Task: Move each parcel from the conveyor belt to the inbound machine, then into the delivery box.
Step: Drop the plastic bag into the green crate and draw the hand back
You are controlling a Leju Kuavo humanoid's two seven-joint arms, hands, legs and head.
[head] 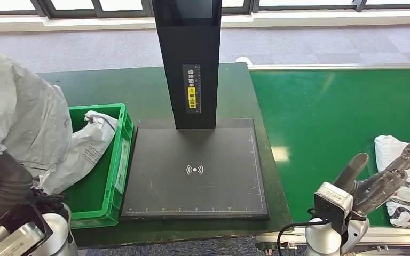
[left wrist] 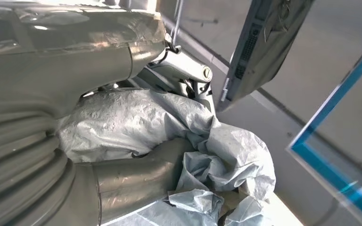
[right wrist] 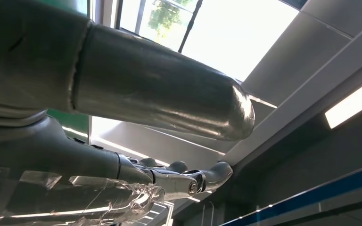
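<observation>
Holding a grey parcel (head: 18, 114) bunched in its fingers, the left hand (head: 8, 184) is raised above the near-left end of the green box (head: 118, 154), so the drop lies below and just to its right. Parcel is crinkled, soft plastic. Right hand (head: 387, 176), spread and empty, sits beside a white parcel (head: 405, 186) on the belt (head: 336, 117).

Colours and patterns at the sorting station

The crate (head: 121, 140) was bright green with a white label; the grey parcel (head: 21, 117) above it was crinkled, and a pale grey bag (head: 88, 144) lay inside. The scanner (head: 195, 173) was black with a white signal icon, white ruler ticks and a yellow-and-white label. The belt (head: 325, 112) was green. A white parcel (head: 403, 184) carried black print.
</observation>
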